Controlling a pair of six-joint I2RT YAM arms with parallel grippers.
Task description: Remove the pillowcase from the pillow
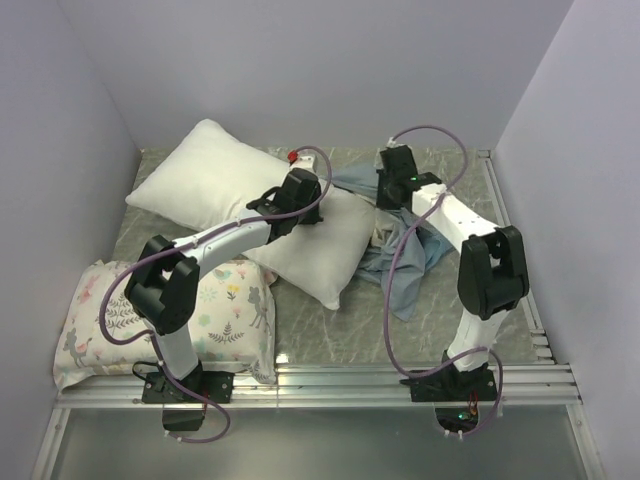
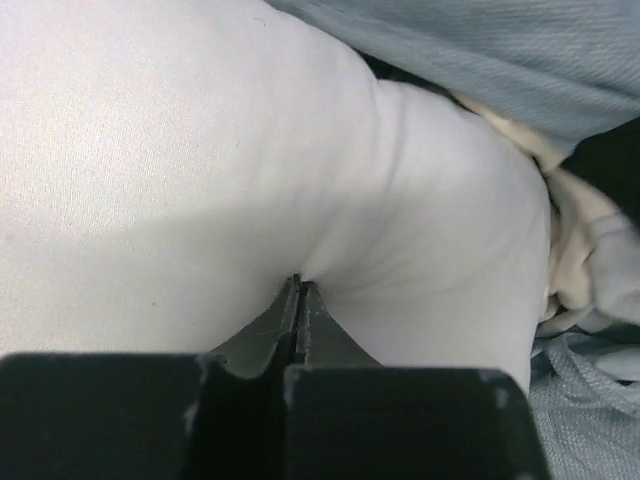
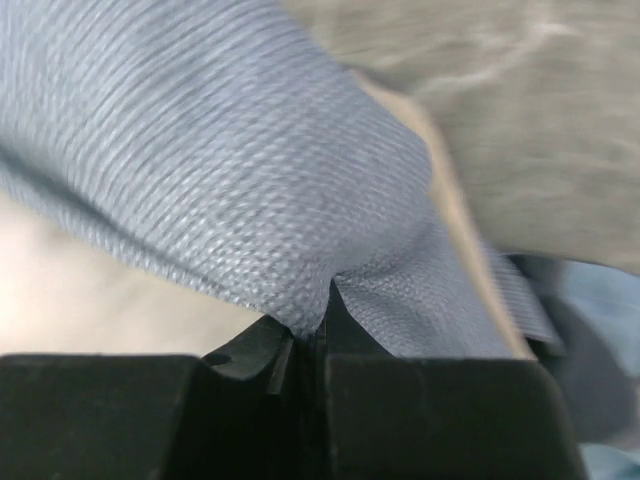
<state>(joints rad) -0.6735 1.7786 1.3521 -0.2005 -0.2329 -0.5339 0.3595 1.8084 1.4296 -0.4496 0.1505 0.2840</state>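
**Layout.** The floral pillow [image 1: 235,305] lies at the near left corner of the desk [image 1: 320,340]. One end of the white pillow [image 1: 200,180] lies at the far left. The pillow [image 1: 325,250] sits mid-desk, almost wholly bare. The pillowcase [image 1: 375,262] is bunched just beside it on the right, with its grey-blue inner side showing. The pillow's right corner touches the cloth; whether that corner is inside the opening cannot be determined.

**End effectors.** The left end effector [image 2: 298,295] is pressed together on a small fold of the pillow's white shell. The right end effector [image 3: 325,300] is pressed together on a fold of pillowcase weave, toward the far edge.

**Stage.** Judged as the final separation. The left arm anchors the pillow while the right arm draws the cover toward the right edge.

**Failure modes.**
- The left pinch holds only a thin ridge of shell. A hard pull from the right could strip that fold out, and the pillow would then travel with the cover.
- The right pinch may hold a single layer. The cloth could then stretch or invert without clearing the corner.
- The right arm's cable hangs across the bunched cloth. A sweeping motion could snag it.
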